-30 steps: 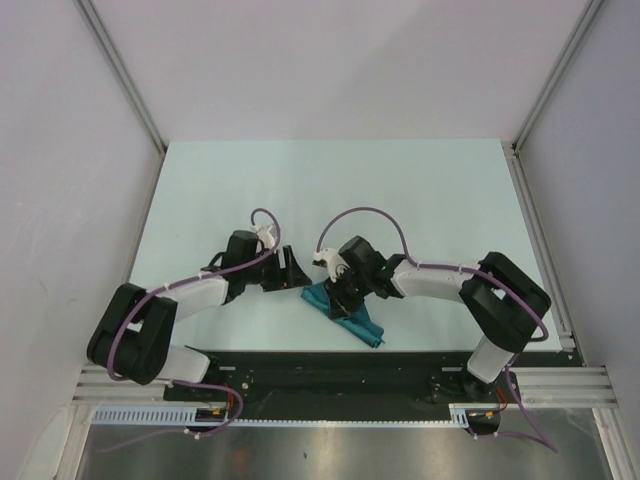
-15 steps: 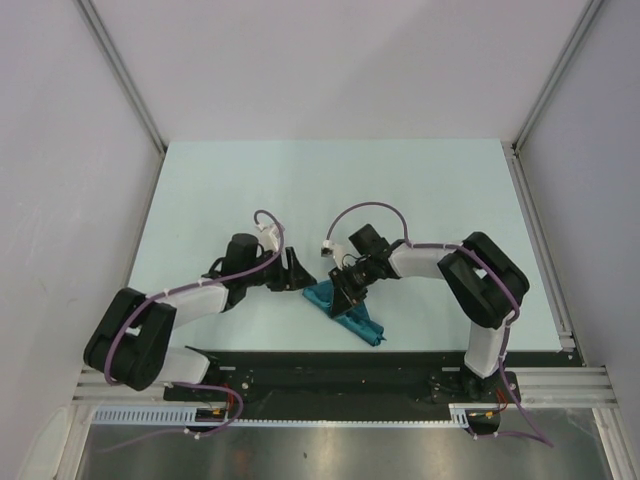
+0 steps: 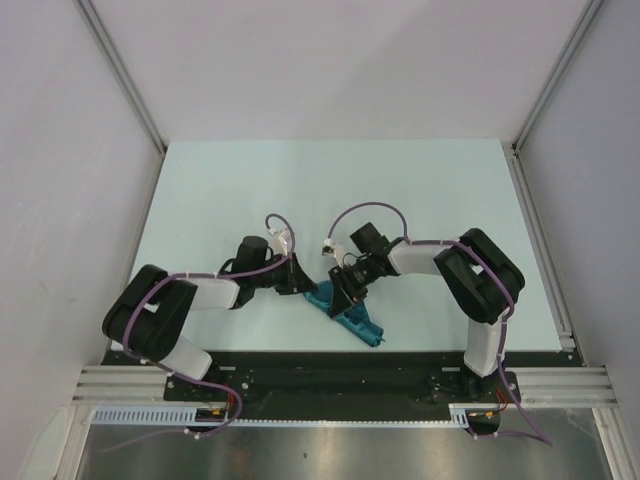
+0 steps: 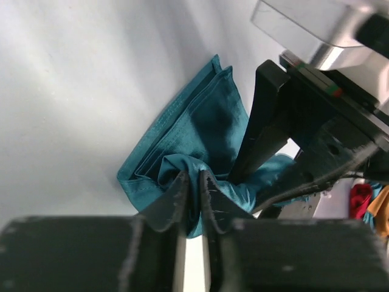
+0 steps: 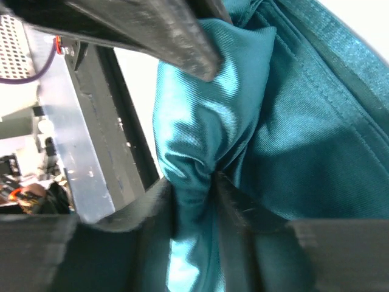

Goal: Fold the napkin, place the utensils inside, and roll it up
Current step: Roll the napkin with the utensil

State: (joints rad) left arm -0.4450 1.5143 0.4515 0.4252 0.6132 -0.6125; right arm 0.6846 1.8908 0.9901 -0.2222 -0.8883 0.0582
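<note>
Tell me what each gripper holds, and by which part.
The left gripper pinches a bunched fold at the crumpled end of the napkin. The right gripper is opening around a gathered ridge of the same cloth.

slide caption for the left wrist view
The left tool pinches a bunched fold of the teal napkin beside the right tool.

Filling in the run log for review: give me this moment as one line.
left gripper: shut on napkin | right gripper: opening around napkin | napkin: bunched | utensils: not visible
</note>
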